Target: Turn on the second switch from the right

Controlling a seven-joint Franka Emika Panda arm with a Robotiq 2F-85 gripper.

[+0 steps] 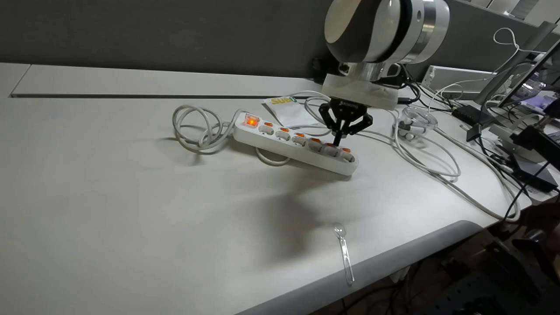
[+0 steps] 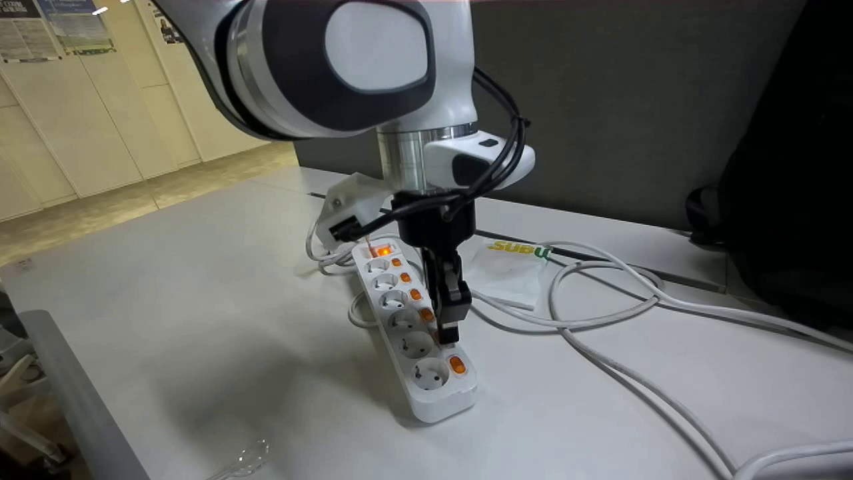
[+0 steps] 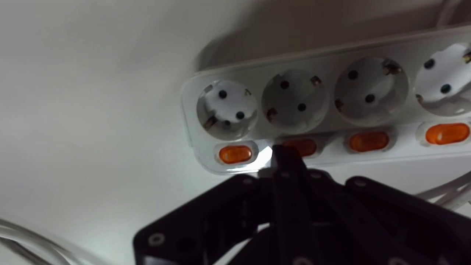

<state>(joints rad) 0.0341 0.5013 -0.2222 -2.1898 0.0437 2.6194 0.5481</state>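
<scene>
A white power strip point(image 1: 288, 151) lies diagonally on the white table, with a row of sockets and small orange switches. Its main switch point(image 1: 251, 120) glows at the far end, also in an exterior view point(image 2: 382, 251). The second switch from the end point(image 3: 306, 146) is partly covered by my fingertips in the wrist view and looks unlit. The end switch point(image 3: 235, 154) beside it is uncovered. My gripper point(image 1: 337, 141) is shut and empty, pointing down at the second switch; it also shows in an exterior view point(image 2: 449, 333). I cannot tell whether the tips touch the switch.
White cables point(image 1: 431, 168) run right of the strip, and a coiled cable point(image 1: 203, 129) lies at its left end. A white paper bag point(image 1: 293, 111) lies behind it. A clear plastic spoon point(image 1: 344, 253) lies near the front edge. A grey partition point(image 1: 166, 39) stands behind.
</scene>
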